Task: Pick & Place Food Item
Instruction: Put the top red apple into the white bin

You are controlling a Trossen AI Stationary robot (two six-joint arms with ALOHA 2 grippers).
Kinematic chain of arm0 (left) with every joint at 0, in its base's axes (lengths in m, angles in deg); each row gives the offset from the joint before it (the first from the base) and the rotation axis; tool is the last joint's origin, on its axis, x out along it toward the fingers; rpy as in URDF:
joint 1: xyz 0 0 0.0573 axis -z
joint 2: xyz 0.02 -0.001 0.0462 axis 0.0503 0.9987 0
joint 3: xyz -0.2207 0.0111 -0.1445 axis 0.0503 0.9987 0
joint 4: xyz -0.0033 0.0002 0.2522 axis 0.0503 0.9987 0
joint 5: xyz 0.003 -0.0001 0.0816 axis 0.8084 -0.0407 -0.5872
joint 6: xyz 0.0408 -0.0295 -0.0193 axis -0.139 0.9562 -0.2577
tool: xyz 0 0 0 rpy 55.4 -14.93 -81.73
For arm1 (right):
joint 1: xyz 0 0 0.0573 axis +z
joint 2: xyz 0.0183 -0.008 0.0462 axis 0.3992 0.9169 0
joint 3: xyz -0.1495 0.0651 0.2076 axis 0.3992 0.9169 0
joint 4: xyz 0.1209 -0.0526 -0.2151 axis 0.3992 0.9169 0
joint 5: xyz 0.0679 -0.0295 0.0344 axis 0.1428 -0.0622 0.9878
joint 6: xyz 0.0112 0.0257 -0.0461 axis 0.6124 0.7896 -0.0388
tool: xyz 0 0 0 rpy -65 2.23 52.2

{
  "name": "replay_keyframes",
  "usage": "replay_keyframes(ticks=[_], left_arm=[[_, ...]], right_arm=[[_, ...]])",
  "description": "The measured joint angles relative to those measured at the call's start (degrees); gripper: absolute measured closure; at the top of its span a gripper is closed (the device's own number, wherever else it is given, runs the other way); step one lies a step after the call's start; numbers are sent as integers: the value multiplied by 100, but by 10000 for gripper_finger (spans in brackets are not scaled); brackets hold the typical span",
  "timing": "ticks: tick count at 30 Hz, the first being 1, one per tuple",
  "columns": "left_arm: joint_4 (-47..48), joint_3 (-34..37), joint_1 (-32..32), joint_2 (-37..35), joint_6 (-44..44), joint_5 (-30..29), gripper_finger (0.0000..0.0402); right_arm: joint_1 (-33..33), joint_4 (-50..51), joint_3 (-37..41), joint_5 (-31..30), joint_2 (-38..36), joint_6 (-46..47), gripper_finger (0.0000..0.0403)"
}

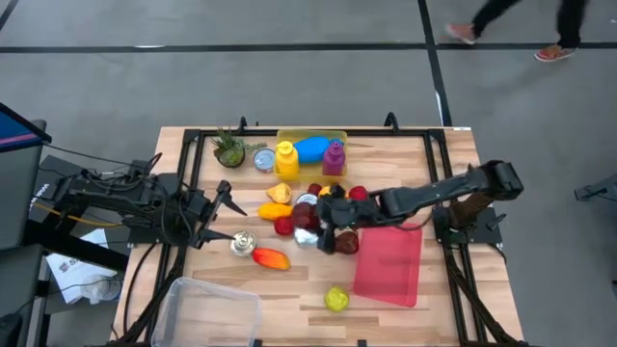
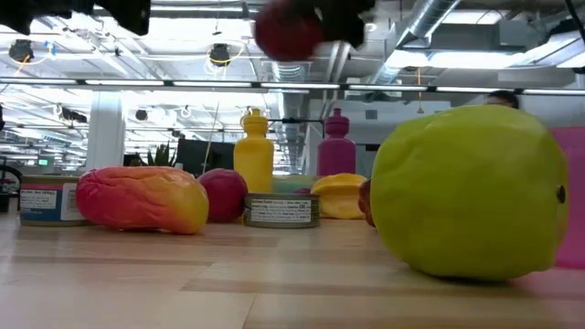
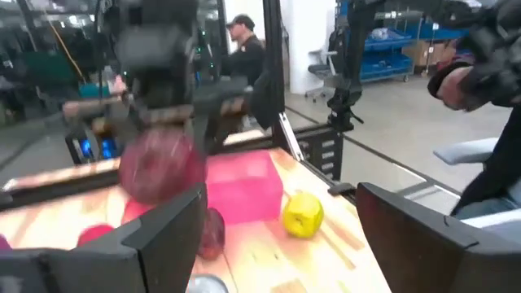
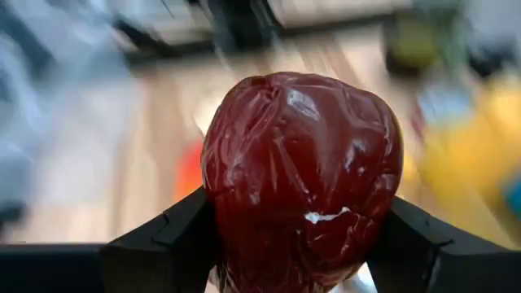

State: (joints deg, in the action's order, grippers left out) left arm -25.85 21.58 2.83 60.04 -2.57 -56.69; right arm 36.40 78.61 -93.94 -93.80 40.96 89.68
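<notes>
Wooden table (image 1: pixel 289 289) on grey floor; a person (image 3: pixel 244 49) stands behind.

The right arm reaches from the table's right edge across toward the middle, stretched long and low, its wrist turned down. The right gripper (image 4: pixel 303 244) is clamped on a dark red, glossy, wrinkled apple-shaped fruit (image 4: pixel 303 175), one dark finger (image 4: pixel 175 236) pressed on either flank, and the fruit is held up clear of the tabletop. The left arm sits back at the table's left edge, forearm pointing inward. The left gripper (image 1: pixel 229 214) points out nearly level with its two fingers spread apart, holding nothing.
</notes>
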Motion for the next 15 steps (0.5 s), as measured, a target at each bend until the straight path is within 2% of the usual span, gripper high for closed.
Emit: replay_keyframes(ticks=[3,6,9,15], left_arm=[[396,-1,0,-95,255,-20,92],[352,27,0,-98,519,-26,92],[-229,186,0,0,656,-93,92],[-1115,546,0,341,689,-233,80]], right_arm=[[165,-1231,4,19,195,-601,165],[218,-2390,-26,140,582,-995,164],[207,-2845,-218,252,1021,-1165,164],[200,-2896,-708,254,1520,-1337,164]])
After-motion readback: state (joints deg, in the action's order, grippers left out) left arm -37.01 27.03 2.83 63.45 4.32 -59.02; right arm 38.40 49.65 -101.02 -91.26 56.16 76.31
